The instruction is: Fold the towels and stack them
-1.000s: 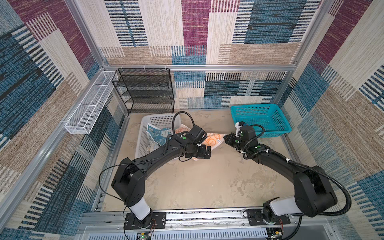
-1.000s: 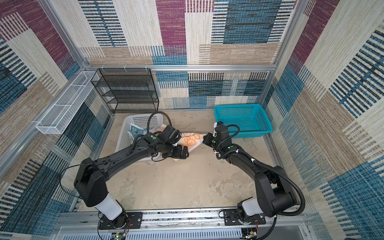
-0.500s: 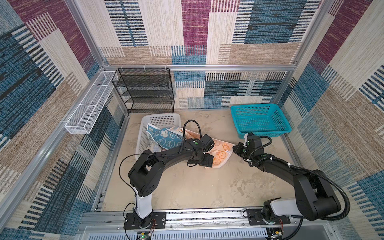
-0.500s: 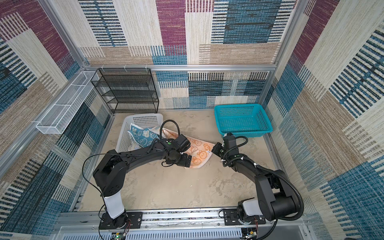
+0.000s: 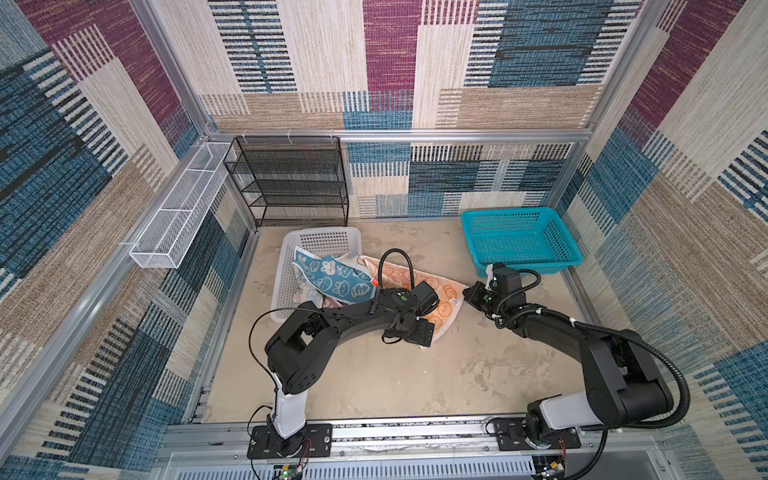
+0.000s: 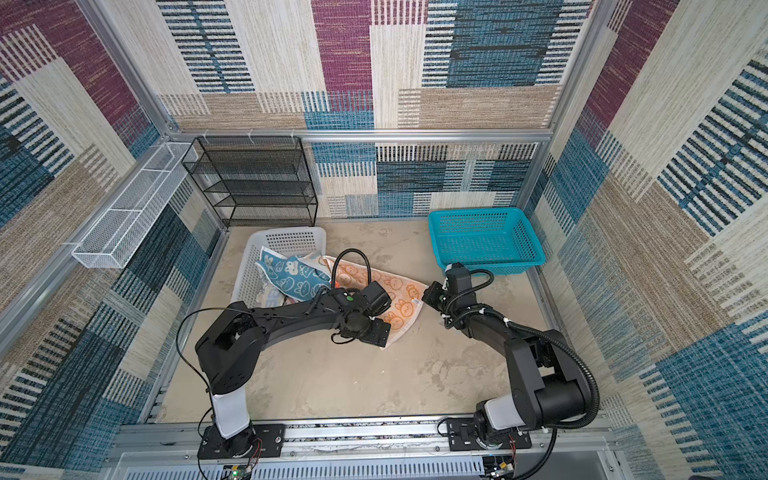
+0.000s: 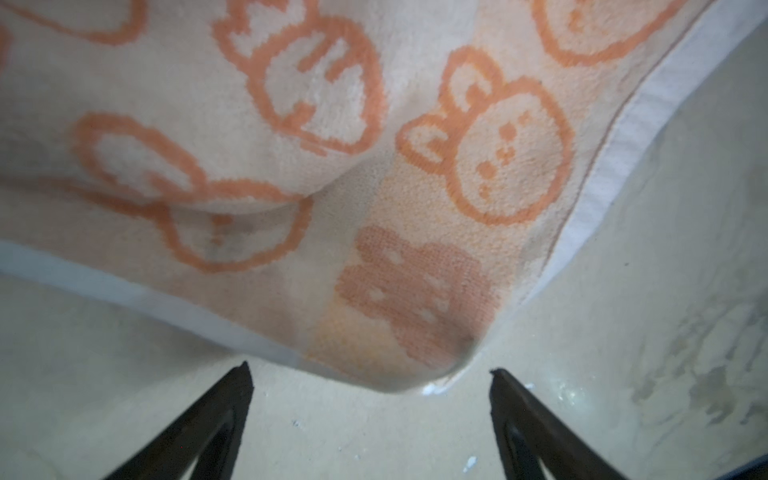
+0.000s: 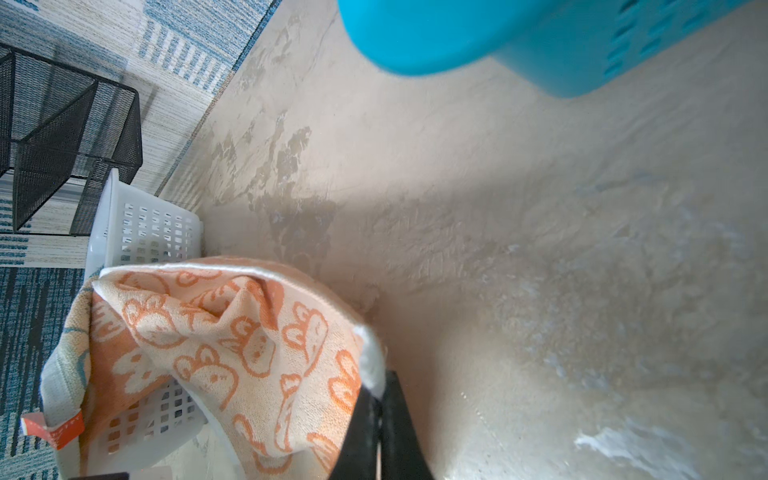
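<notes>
Tiny print on orange tag [image 8: 53,430], perhaps lettering, illegible

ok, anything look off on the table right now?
Orange rabbit towel is rumpled, not flat: one end bunched against the white basket, a corner pinched in the shut right claw. Blue rabbit towel hangs over that basket's rim. Left claw is open, just off the towel's near corner.

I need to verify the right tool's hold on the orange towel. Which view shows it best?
The right wrist view: up close, the shut right tool pinches the orange towel at its white hem. In both top views the tool only meets the towel's corner, small. The left wrist view shows another corner only.
</notes>
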